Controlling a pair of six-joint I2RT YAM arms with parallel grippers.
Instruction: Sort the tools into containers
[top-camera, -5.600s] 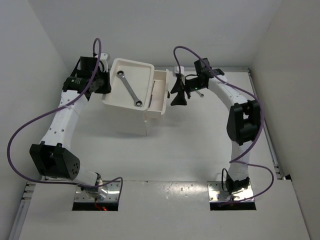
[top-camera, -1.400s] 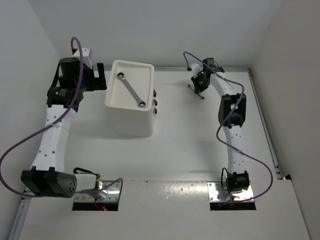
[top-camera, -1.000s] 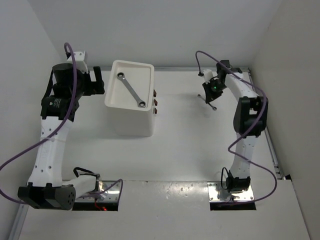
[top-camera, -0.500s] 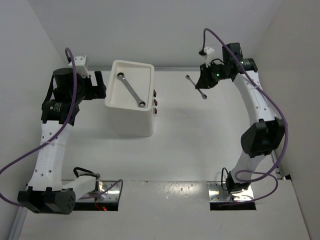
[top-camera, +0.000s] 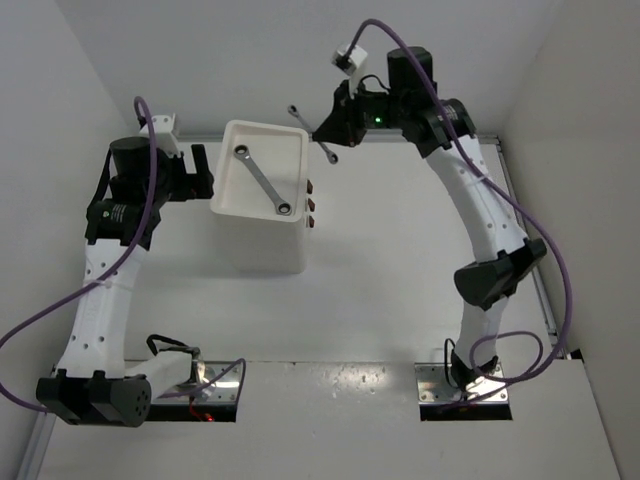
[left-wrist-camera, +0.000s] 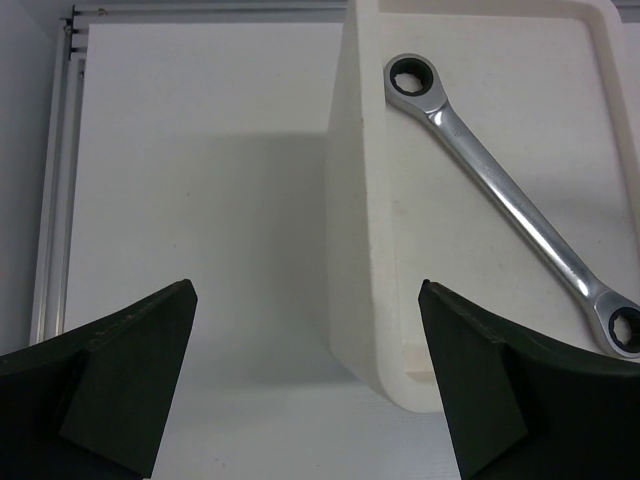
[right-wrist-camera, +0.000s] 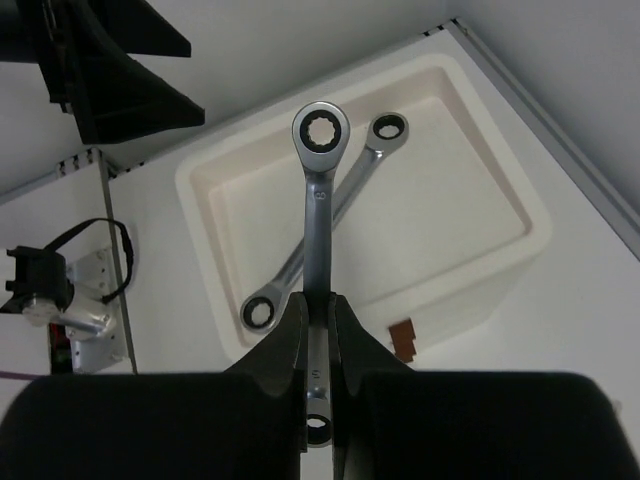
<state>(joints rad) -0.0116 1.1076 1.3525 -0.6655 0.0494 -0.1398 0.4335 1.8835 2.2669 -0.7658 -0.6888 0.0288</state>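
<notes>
The container is a white drawer unit (top-camera: 258, 225) with a rimmed tray top and reddish-brown drawer handles (top-camera: 312, 205). One silver wrench (top-camera: 262, 180) lies diagonally in the tray. My right gripper (top-camera: 327, 133) hangs in the air just beyond the tray's back right corner, shut on a second silver wrench (top-camera: 310, 130). In the right wrist view, that held wrench (right-wrist-camera: 320, 190) points out over the tray (right-wrist-camera: 520, 215), crossing above the lying wrench (right-wrist-camera: 358, 172). My left gripper (top-camera: 200, 172) stands open left of the unit, with nothing between its fingers (left-wrist-camera: 120, 370). No other tools are in view.
White walls close in the back and both sides. A metal rail (top-camera: 535, 270) runs along the table's right edge. The arm bases sit on metal plates (top-camera: 195, 385) at the near edge. In the right wrist view the left gripper's dark fingers (right-wrist-camera: 100, 60) show beyond the tray.
The right arm has swung up and left from the right part of the table, carrying the wrench to the unit's back right corner. The left arm has barely shifted.
</notes>
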